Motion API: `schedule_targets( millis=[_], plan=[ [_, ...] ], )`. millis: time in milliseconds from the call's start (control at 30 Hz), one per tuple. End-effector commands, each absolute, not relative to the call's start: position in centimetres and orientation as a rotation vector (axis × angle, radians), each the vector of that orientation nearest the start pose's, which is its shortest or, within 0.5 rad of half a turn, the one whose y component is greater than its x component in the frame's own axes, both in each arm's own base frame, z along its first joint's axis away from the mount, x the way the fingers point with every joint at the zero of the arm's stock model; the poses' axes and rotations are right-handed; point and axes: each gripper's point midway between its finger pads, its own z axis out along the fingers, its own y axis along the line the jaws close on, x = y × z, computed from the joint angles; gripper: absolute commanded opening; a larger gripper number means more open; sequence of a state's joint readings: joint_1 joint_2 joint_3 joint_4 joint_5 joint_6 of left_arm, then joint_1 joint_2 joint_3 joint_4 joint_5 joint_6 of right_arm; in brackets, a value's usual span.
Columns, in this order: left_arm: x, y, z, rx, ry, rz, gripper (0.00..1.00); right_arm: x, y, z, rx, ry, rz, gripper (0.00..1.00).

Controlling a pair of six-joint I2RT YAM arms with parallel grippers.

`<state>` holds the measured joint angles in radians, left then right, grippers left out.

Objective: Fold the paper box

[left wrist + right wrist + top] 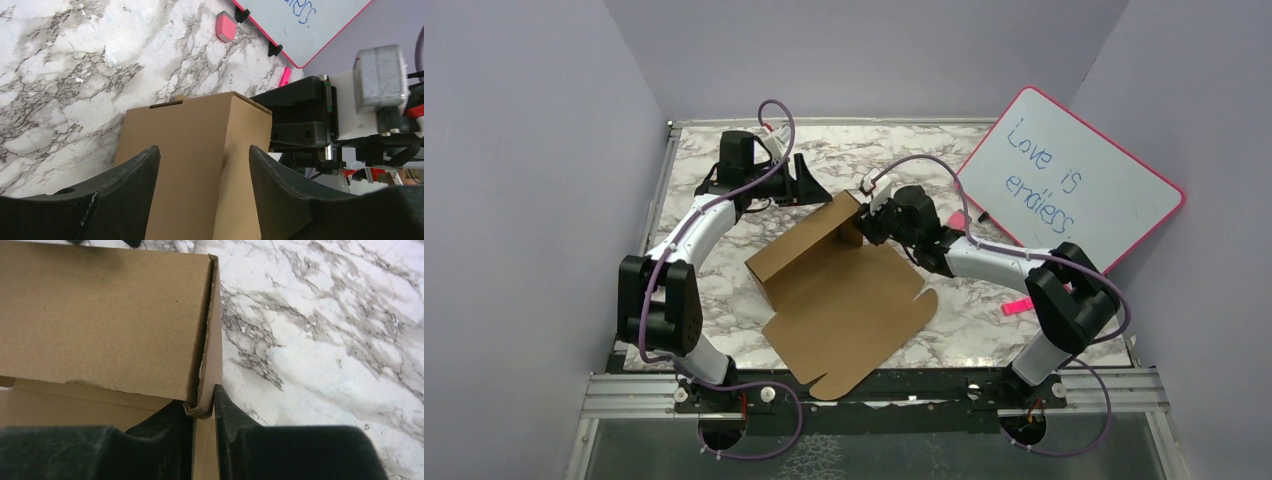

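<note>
the paper box (pixel 844 300) lay near the middle of the marbled worktop (pixel 894 150), partly folded: its wide base sheet rested flat, reaching toward the near edge, while one long wall along the far-left side stood up, with a short end flap turned at the far corner.

the right tool (pixel 869 225) was at that far corner. in the right wrist view, the right tool (pixel 202 402) was pinched narrow on the cardboard - one finger inside the wall, the other outside, and the doubled edge of the corner clamped between them. the upright wall (pixel 105 320) filled the left of that view, with bare marble to the right.

the left tool (pixel 809 185) sat just beyond the same corner, on its far-left side. seen from the left wrist, the left tool (pixel 204 150) stood wide, its two dark fingers (pixel 135 175) apart with the standing brown wall (pixel 200 130) framed between them. neither finger could be seen touching the cardboard. a narrow slot (pixel 166 104) showed near the wall's top edge.

a pink-rimmed whiteboard (pixel 1074 185) with blue handwriting leaned at the far right of the worktop - well apart from the box. a pink eraser (pixel 226 26) lay just beside its lower edge.
</note>
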<state>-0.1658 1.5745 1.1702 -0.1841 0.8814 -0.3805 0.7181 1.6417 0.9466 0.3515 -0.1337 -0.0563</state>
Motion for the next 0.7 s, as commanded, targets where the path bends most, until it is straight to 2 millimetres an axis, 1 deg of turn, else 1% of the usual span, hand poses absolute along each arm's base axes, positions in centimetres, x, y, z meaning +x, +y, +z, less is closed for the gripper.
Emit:
schedule_targets(
  millis=[0,133,300,400,500,600,667],
  plan=[
    [36.1,-21.0,19.5,0.306,2.184,-1.261,0.67,35.5,32.9,14.3,-0.761,1.733,0.548,0.23],
    [36.0,-21.7,18.4,0.312,2.213,-1.274,0.67,36.0,33.2,14.2,-0.734,1.671,0.556,0.24],
    [35.8,-22.5,17.0,0.308,2.258,-1.311,0.66,36.2,33.6,13.5,-0.738,1.620,0.567,0.26],
    [35.8,-22.5,16.7,0.305,2.265,-1.310,0.66,35.7,33.9,13.4,-0.762,1.559,0.584,0.28],
    [35.8,-22.6,16.6,0.305,2.269,-1.312,0.65,35.3,34.1,13.8,-0.785,1.485,0.600,0.29],
    [35.8,-22.6,16.5,0.304,2.273,-1.315,0.64,34.8,34.5,14.5,-0.815,1.400,0.612,0.32],
    [35.8,-22.6,16.5,0.303,2.274,-1.319,0.63,34.8,34.7,14.5,-0.824,1.374,0.616,0.33]
  ],
)
